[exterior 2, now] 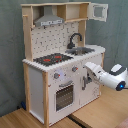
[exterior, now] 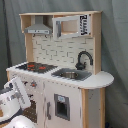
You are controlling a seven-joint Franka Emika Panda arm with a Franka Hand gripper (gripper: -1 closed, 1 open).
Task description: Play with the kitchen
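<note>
toy kitchen [exterior 2: 55, 65], end effector [exterior 2: 89, 66] at cupboard front

- In the first exterior view, the arm [exterior: 12, 100] runs off the left and bottom edges, covering the kitchen [exterior: 62, 55] front's lower left.
- In the second exterior view, we cannot tell how the gripper [exterior 2: 88, 69] fingers stand.

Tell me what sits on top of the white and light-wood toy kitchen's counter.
On the white and light-wood toy kitchen counter: a black-red hob, a sink and a curved black faucet. The sink's inside is plainly visible within its rim.
</note>
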